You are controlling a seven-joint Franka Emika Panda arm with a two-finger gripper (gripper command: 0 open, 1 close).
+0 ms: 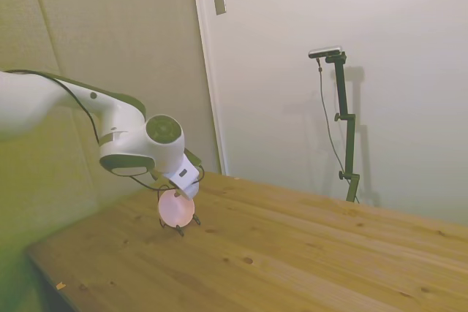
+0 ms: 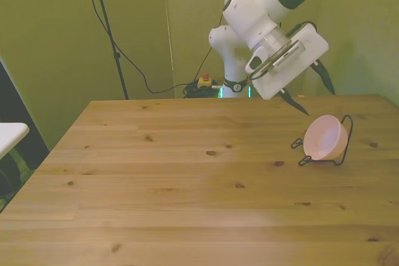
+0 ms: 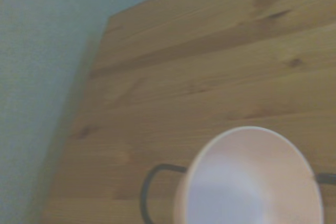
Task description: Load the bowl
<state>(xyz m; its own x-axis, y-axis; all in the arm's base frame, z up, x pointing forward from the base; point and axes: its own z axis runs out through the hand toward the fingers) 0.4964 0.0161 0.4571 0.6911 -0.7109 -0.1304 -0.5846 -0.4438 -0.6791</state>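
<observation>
In the side view we see the white arm [image 1: 124, 133] reaching in over the near-left part of the wooden table [image 1: 307, 253], and just below its wrist the pale pink bowl [image 1: 176, 207] stands on edge in the thin black wire rack [image 1: 179, 226], its round face turned toward this camera. From here the gripper's fingers are hard to make out.

In the front view we find the gripper [image 2: 308, 88] raised above the table [image 2: 187, 185], tilted, with its two dark fingers [image 2: 294, 101] spread apart and holding nothing. The bowl [image 2: 324, 137] sits lower and toward the front view's right, clear of the fingers, tipped on its side inside the wire rack [image 2: 345, 147]; the rack's small loops rest on the boards at the bowl's base. The opening of the bowl faces toward this camera.

In the wrist view we look down, somewhat blurred, into the bowl [image 3: 252, 182], with a dark curve of the rack [image 3: 149, 190] beside it and the table's edge [image 3: 92, 108] near a pale wall.
</observation>
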